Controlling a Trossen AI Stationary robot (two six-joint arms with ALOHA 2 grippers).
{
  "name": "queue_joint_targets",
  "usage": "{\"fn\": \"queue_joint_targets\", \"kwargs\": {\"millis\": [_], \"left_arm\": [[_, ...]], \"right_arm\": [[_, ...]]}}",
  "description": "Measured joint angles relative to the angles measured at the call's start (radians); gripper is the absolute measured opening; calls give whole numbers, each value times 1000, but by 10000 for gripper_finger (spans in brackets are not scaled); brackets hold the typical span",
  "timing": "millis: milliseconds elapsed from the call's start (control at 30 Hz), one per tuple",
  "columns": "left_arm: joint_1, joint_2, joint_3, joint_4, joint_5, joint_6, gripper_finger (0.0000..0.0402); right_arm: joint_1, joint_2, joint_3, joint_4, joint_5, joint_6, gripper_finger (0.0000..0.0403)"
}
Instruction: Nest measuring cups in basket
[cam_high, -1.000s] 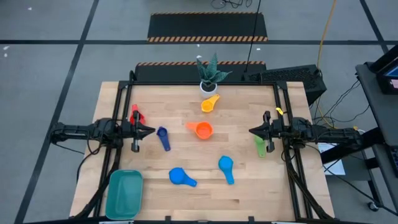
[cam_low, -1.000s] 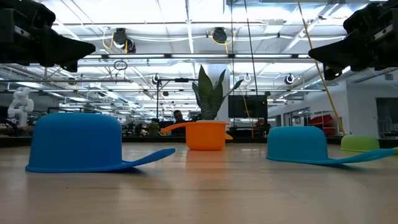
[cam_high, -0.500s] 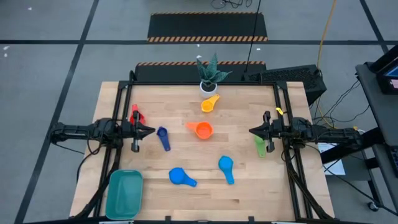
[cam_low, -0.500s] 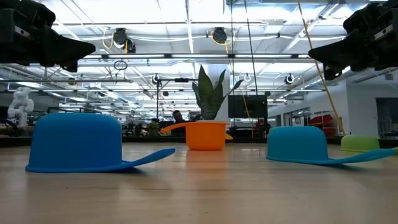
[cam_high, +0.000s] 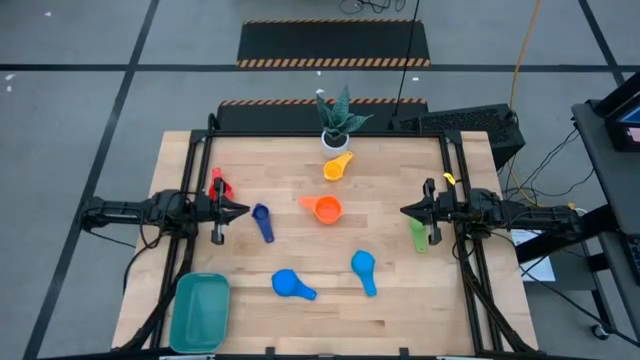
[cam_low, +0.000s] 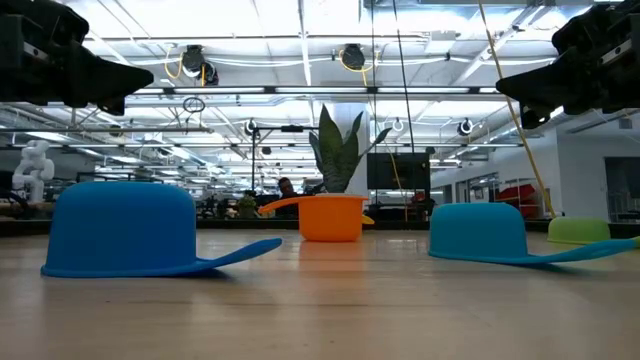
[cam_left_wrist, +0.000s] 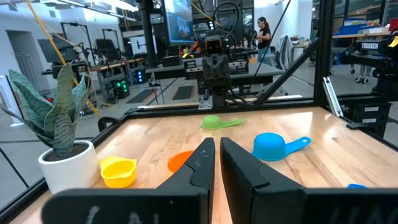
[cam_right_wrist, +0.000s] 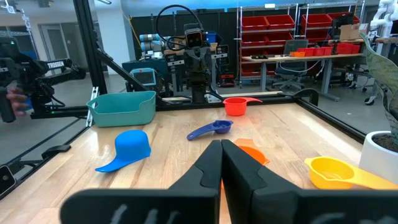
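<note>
I see six measuring cups scattered around the orange cup (cam_high: 327, 209) at the table's middle; the teal basket (cam_high: 200, 311) sits well apart, at the corner beyond the left gripper (cam_high: 238, 211). Both it and the right gripper (cam_high: 407, 211) hover with fingers pressed nearly together, holding nothing.

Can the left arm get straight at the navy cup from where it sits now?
Probably yes. The left gripper hangs just beside the navy cup, and nothing lies between them.
</note>
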Motion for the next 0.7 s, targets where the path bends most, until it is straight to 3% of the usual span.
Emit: {"fn": "queue_joint_targets", "kwargs": {"millis": [700], "left_arm": [[0,0,0,0,0,-10,31]], "right_arm": [[0,0,0,0,0,0,0]]}}
